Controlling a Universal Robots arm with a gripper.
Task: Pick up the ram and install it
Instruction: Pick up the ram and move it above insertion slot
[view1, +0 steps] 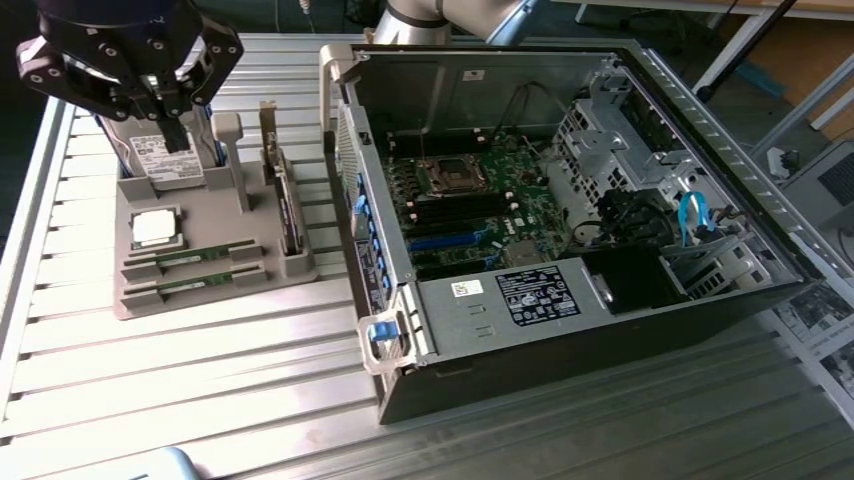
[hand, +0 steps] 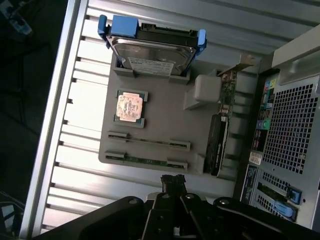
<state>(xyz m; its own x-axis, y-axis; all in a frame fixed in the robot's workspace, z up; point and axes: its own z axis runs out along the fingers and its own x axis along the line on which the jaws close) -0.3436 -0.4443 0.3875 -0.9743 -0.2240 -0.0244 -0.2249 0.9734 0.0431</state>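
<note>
Two green ram sticks lie on edge in slots at the front of a grey holder (view1: 214, 215): one ram stick (view1: 187, 257) (hand: 148, 141) and another (view1: 180, 286) (hand: 146, 160) beside it. My gripper (view1: 174, 128) (hand: 172, 180) hangs above the holder's far end, over the hard drive, well above both sticks. Its fingers are pressed together with nothing between them. The open computer case (view1: 561, 110) lies at the exterior view's right, with its motherboard (view1: 514, 195) and dark memory slots (view1: 461, 212) exposed.
The holder also carries a square CPU chip (view1: 156, 228) (hand: 130, 107), a silver hard drive (view1: 163, 157) (hand: 152, 50) in a blue bracket, and an upright expansion card (view1: 283, 205) (hand: 218, 145). Everything rests on a slatted metal table (view1: 200, 360). The case wall (view1: 350, 150) stands close beside the holder.
</note>
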